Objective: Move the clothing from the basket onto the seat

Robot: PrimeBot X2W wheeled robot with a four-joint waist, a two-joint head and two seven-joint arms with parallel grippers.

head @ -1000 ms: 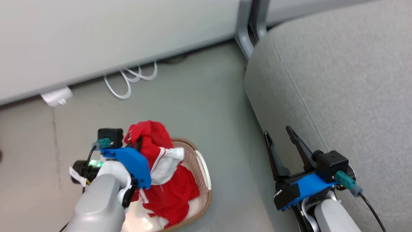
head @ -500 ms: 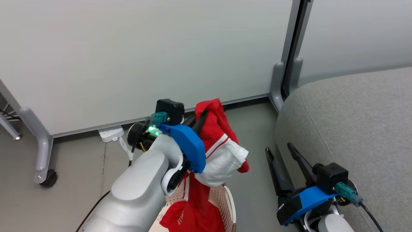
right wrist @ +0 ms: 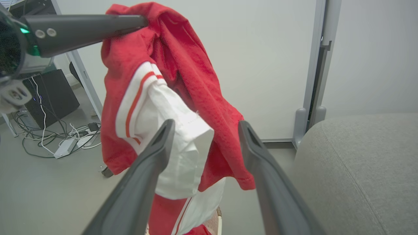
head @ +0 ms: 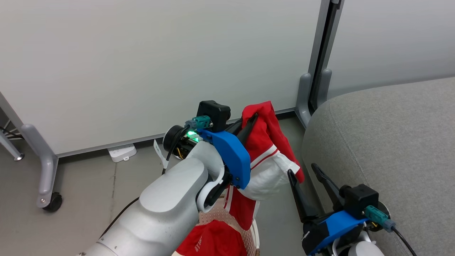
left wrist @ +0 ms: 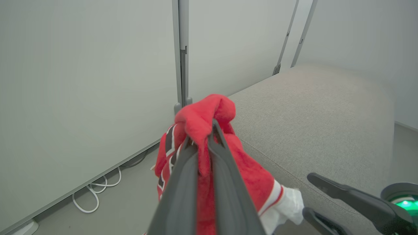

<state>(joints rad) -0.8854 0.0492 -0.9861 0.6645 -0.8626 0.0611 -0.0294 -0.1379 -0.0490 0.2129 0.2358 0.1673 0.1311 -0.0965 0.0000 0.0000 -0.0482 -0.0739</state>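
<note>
**A:** What's just changed?

**B:** The left hand [head: 250, 119], clamped shut on a bunched fold of the red garment [head: 270, 142], has carried it nearer the seat [head: 391, 142] than half a second ago. The cloth hangs just beside the seat's rounded edge, not yet over it.

**A:** And a second back?

**B:** It was barely out of the basket [head: 255, 233] beside the seat, though the camera has tilted since.

**A:** The other arm?

**B:** The right hand [head: 302, 169] is spread open and empty beside the seat, as before. A second red piece [head: 213, 241] lies in the basket, so I'd judge the job under halfway.
</note>
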